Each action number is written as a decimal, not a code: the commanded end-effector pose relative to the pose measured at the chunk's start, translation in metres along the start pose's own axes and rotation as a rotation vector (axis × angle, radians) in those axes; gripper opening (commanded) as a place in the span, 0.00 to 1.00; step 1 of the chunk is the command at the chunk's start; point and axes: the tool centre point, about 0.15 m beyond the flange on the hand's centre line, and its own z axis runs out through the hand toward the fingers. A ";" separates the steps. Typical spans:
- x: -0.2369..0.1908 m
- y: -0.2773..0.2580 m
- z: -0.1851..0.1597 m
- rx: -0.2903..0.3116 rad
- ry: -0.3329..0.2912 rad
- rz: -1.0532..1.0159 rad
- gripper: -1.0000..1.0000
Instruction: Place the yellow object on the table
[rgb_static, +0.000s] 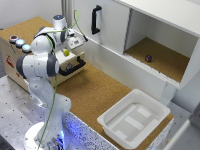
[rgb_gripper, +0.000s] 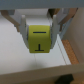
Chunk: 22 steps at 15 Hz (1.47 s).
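looking through the wrist view, we see the yellow object (rgb_gripper: 40, 38), a blocky piece with dark markings, clamped between the pincer (rgb_gripper: 40, 30) fingers, above a pale surface.

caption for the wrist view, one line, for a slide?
Wrist view: gripper shut on the yellow object, a T-shaped mark on its face, held above a pale surface.

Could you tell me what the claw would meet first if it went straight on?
The claw would probably meet the pale surface behind the yellow object it grips; depth is unclear.
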 end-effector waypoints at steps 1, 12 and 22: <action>-0.061 0.025 -0.046 -0.066 -0.045 0.083 0.00; -0.249 0.061 0.029 0.028 -0.079 0.722 0.00; -0.315 0.037 0.179 -0.012 -0.022 1.264 0.00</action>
